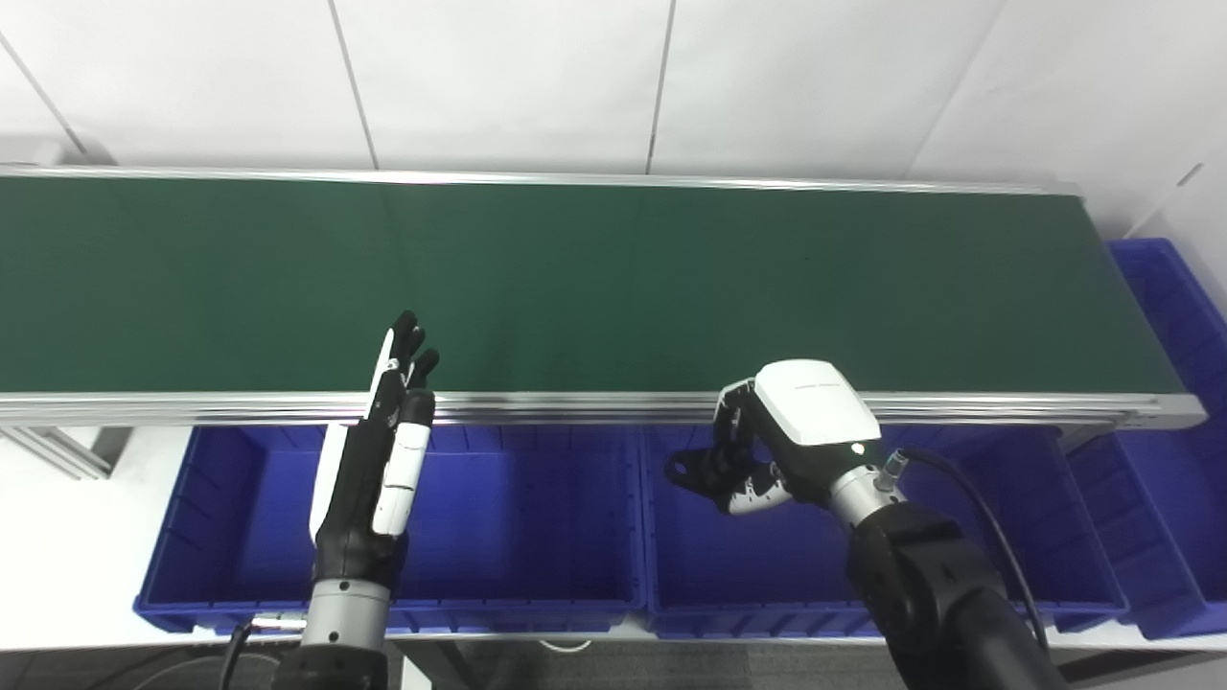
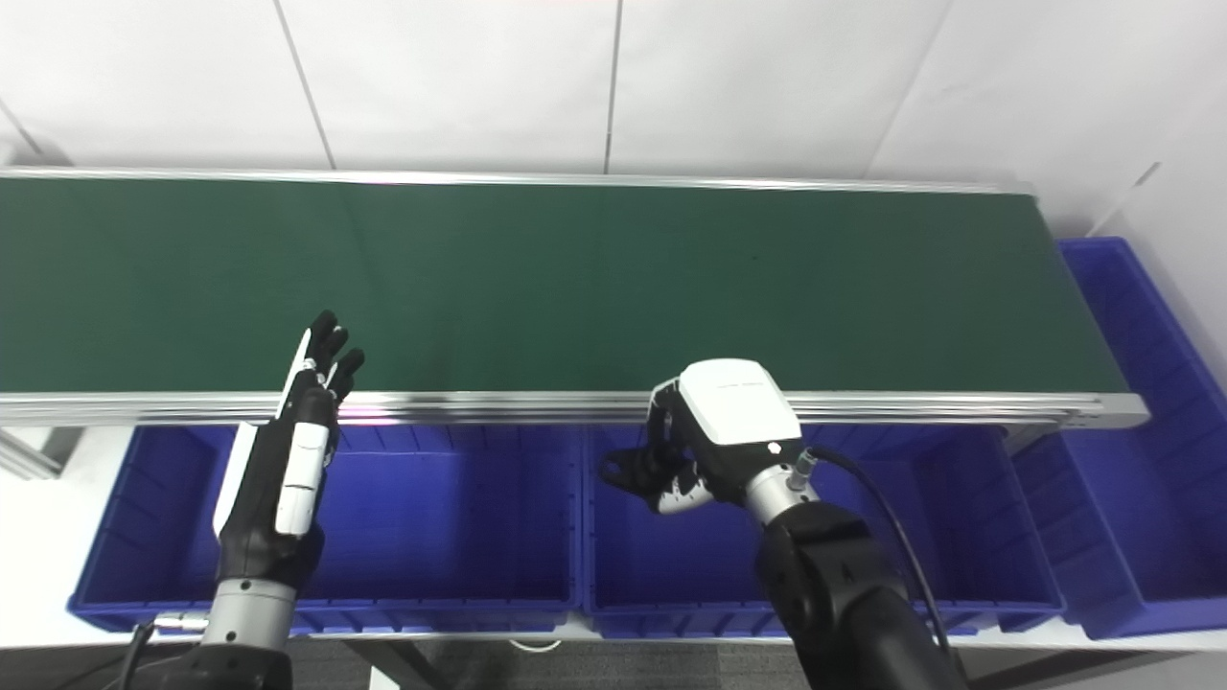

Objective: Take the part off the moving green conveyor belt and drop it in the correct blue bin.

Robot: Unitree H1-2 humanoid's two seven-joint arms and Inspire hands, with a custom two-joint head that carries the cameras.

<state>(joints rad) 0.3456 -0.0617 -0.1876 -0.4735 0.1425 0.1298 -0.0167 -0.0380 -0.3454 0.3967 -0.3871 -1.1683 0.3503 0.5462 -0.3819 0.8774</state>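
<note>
Left eye view: my right hand curls round a small dark part, over the middle blue bin.
Left hand: flat, fingers straight, empty.
Handling: looks light and stiff; my hold is at its edge.

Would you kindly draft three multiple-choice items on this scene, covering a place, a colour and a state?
1. Where is the right hand?
A. over a blue bin
B. over the belt's far edge
C. resting on the floor

2. What colour is the conveyor belt?
A. red
B. green
C. yellow

3. How is the left hand?
A. clenched on a part
B. out of view
C. open, fingers straight

Key:
1. A, it hangs above the middle blue bin, near the belt's front rail.
2. B, its surface is dark green.
3. C, its fingers point toward the belt and hold nothing.
</note>
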